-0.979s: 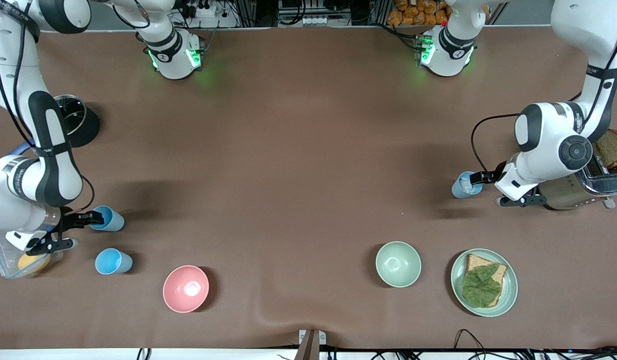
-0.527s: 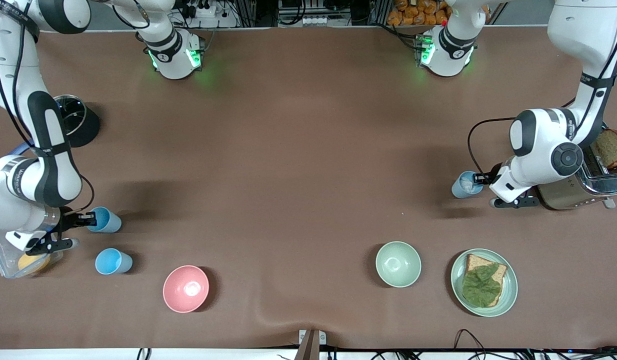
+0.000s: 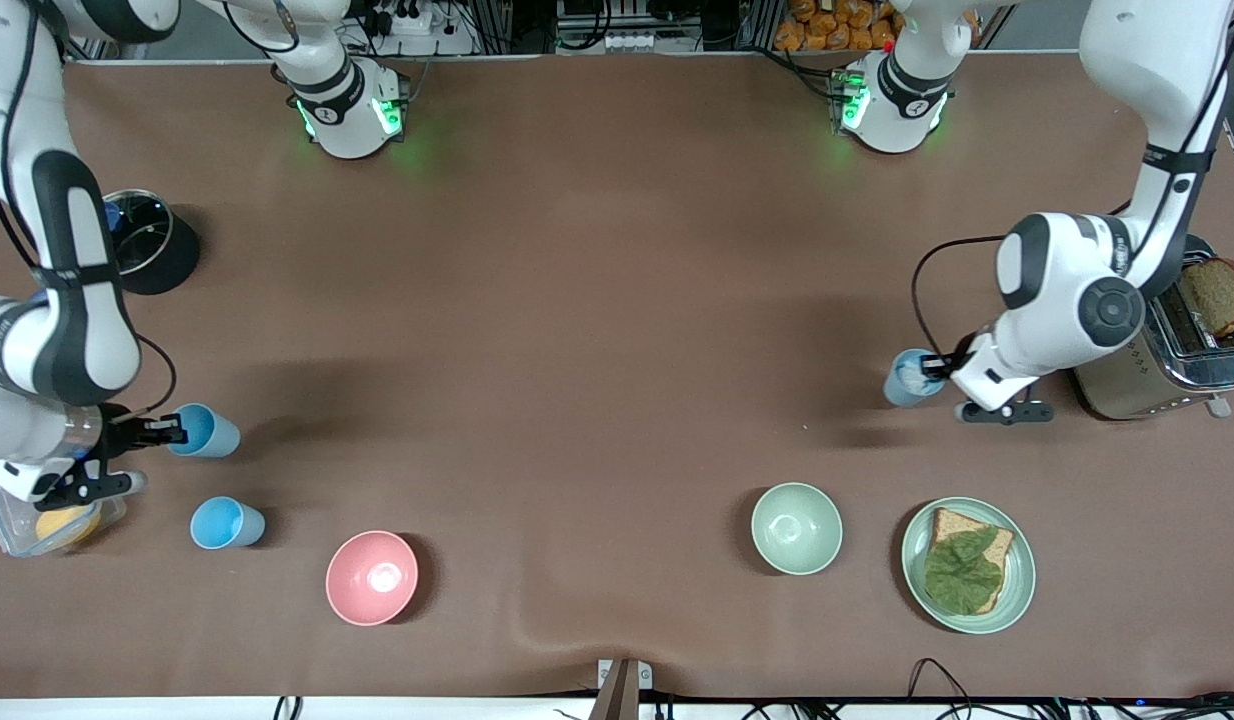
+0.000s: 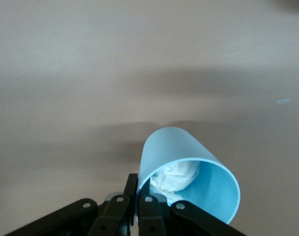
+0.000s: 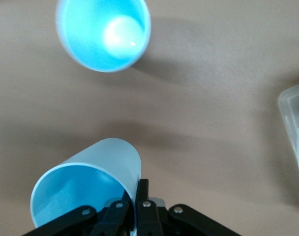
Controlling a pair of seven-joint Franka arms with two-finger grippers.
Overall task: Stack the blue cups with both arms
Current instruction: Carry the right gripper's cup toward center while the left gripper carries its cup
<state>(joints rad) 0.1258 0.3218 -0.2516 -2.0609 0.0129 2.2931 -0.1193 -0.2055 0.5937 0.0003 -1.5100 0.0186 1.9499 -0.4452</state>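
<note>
Both tools pinching blue cups by the rim.

The left tool (image 3: 935,366) is nipping the grey-blue cup (image 3: 907,377) beside the toaster (image 3: 1157,375); the right tool (image 3: 169,431) is gripping a sky-blue cup (image 3: 205,431), a second sky-blue cup (image 3: 226,523) standing just beside it on the bench (image 3: 597,300).

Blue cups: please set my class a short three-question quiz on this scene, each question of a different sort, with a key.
1. True or false: the left end effector is shut on the rim of the grey-blue cup.
2. What lies inside that cup? A) nothing B) a white crumpled wad C) a bread slice
3. The right end effector grips one sky-blue cup. How many blue cups does no end effector hold?
Key: 1 true. 2 B. 3 one, the free sky-blue cup, nearer to the front camera than the gripped one.
</note>
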